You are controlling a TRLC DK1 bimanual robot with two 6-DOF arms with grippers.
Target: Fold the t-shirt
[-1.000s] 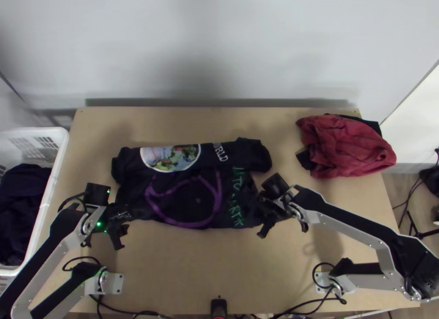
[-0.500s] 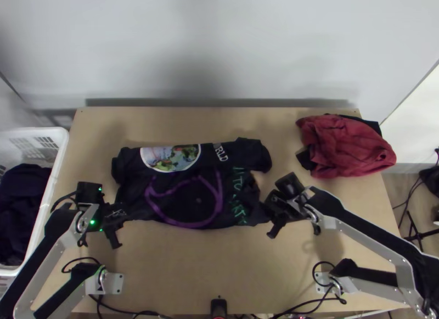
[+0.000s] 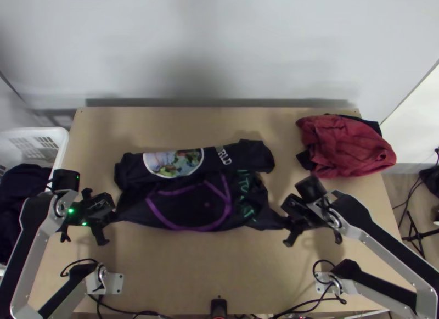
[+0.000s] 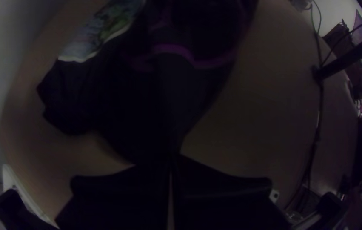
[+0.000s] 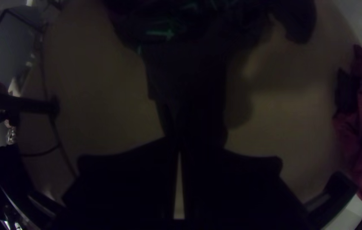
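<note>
A dark t-shirt with a purple ring, green lettering and a round picture lies across the middle of the table, its far part doubled over in a thick roll. My left gripper is at its left near corner, my right gripper at its right near corner, where the cloth is drawn out to a point. In the left wrist view my left gripper is shut on dark cloth. In the right wrist view my right gripper is shut on a dark strip of shirt.
A red cloth with dark cloth beneath it lies bunched at the table's back right. A white basket holding dark cloth stands left of the table. Bare wood lies between the shirt and the near edge.
Both grippers have moved apart, the left one leftward and the right one rightward. The shirt's near corners are pulled outward, its near edge is more stretched, and the roll has shifted slightly right.
</note>
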